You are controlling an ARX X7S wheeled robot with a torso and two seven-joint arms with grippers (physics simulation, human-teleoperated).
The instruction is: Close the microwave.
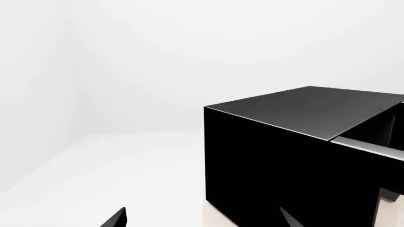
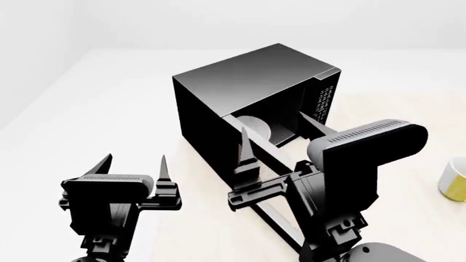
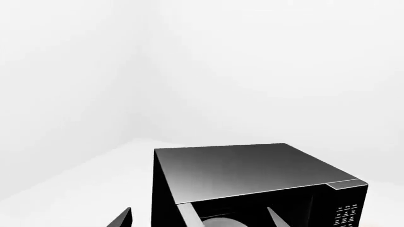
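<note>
Head view: we're seeing the microwave (image 2: 248,82) sitting on the table (image 2: 378,114), door (image 2: 273,218) swinging open toward us, white plate (image 2: 254,126) showing inside. Left gripper (image 2: 135,164) is hovering beside it, jaws spread wide, holding nothing. Right gripper (image 2: 280,134) is also gaping empty before the cavity. Yellow mug (image 2: 455,180) sitting far right.

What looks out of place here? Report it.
Only the microwave: its door hangs open toward the robot, exposing the white plate inside. Nothing looks spilled or damaged. Both grippers, left and right, are open and empty.
</note>
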